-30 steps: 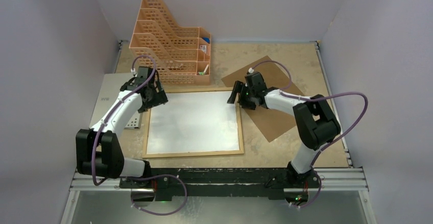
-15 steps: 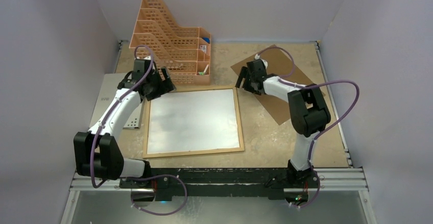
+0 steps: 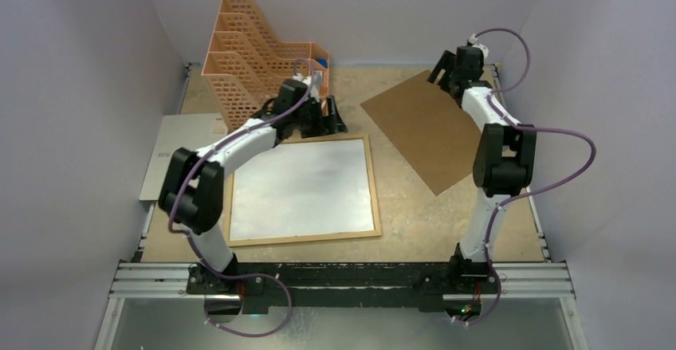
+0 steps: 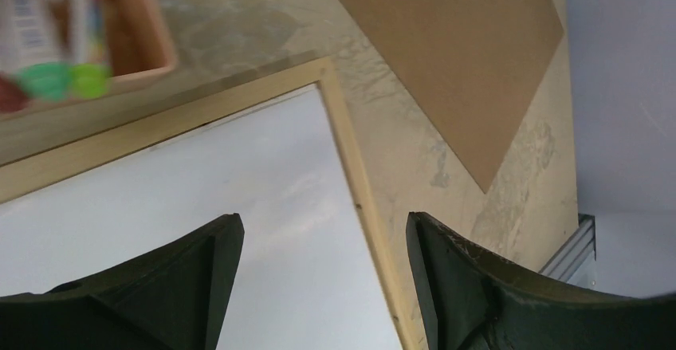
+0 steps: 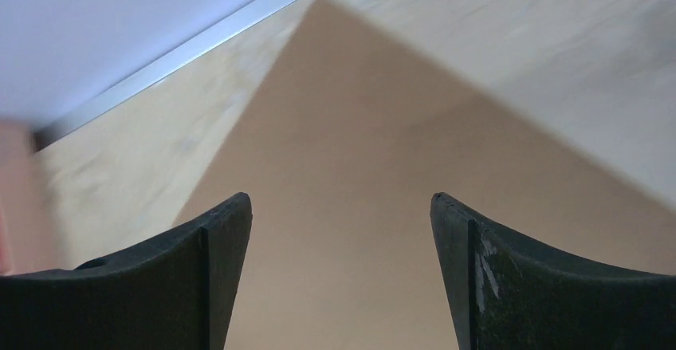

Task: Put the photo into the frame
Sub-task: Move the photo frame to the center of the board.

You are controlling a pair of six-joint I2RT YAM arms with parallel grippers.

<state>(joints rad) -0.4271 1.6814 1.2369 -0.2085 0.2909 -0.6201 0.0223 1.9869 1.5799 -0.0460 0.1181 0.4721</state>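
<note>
Both pairs of fingers stand wide apart and hold nothing. My left fingers (image 3: 333, 117) hang over the far right corner of the frame (image 3: 374, 182), which lies flat on the tabletop (image 3: 414, 222) just ahead of my bases. In the wrist view its thin wooden rail runs up between my two tips.

A pale sheet fills the whole opening inside that rail. I take it for the photo (image 3: 303, 186), face down with its white back up, though the sheen makes it hard to rule out bare glass.

To the right and further off lies a brown board (image 3: 422, 127), flat and turned at an angle. Its near corner is close to the frame but apart from it. My right fingers (image 3: 441, 69) hover above its far corner, by the back edge of the tabletop. An orange file rack (image 3: 255, 55) stands just behind the frame's far rail, right beside my left wrist. A grey sheet (image 3: 167, 147) lies to the frame's left.

As I judge it, the step in hand is going to the brown board, the frame's back, with both hands. To do that well, my left tips should go on right, past the rail, to the board's near edge. I should move straight across, since any drift backward meets the rack. The board gives no raised edge, so my right tips should take it at the very corner.
</note>
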